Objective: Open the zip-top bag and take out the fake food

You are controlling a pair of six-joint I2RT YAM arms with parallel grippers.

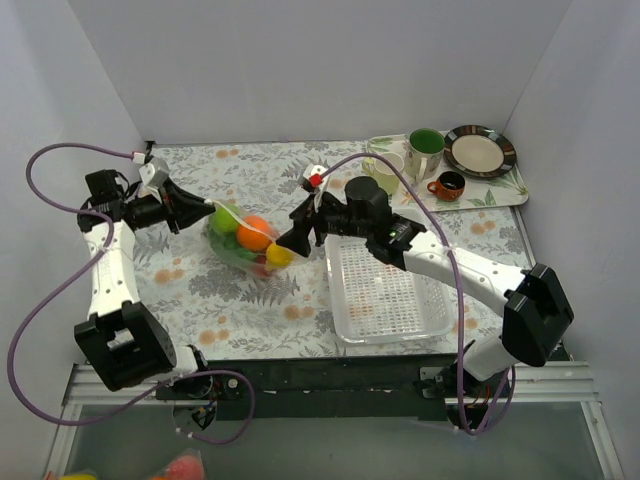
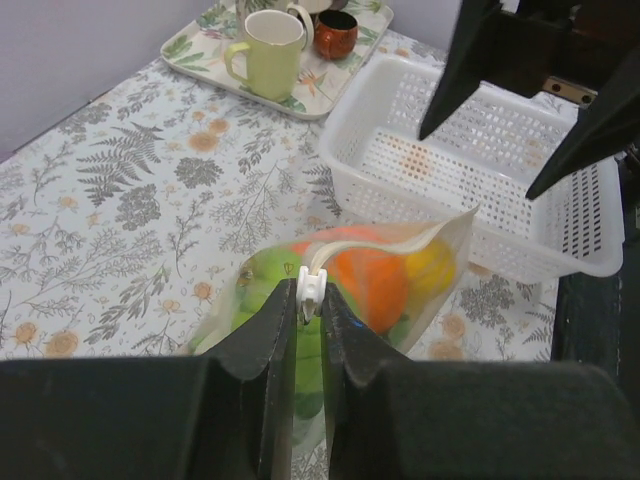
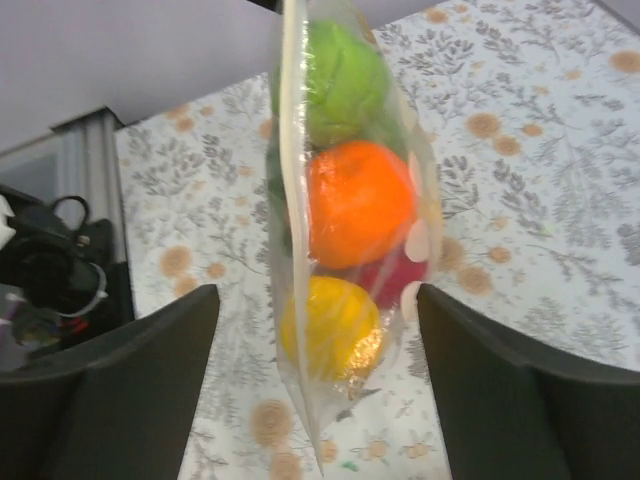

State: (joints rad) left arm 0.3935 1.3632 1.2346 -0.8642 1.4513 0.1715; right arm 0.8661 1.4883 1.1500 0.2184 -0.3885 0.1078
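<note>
The zip-top bag (image 1: 245,240) hangs upright just above the flowered table between the two arms. Through its clear wall I see the fake food: a green lime (image 3: 345,75), an orange (image 3: 358,200), a yellow lemon (image 3: 330,325) and something red behind. My left gripper (image 2: 311,300) is shut on the bag's white zipper slider (image 2: 311,285) at the bag's left top corner. My right gripper (image 3: 317,300) is open, one finger on either side of the bag's right end, touching nothing. It also shows in the top view, where the right gripper (image 1: 290,240) is next to the lemon.
A white perforated basket (image 1: 385,295) lies right of the bag, under the right arm. A flowered tray (image 1: 490,196) at the back right carries a cream mug (image 1: 385,170), a green mug (image 1: 425,148), a small brown cup (image 1: 447,186) and a plate (image 1: 480,150).
</note>
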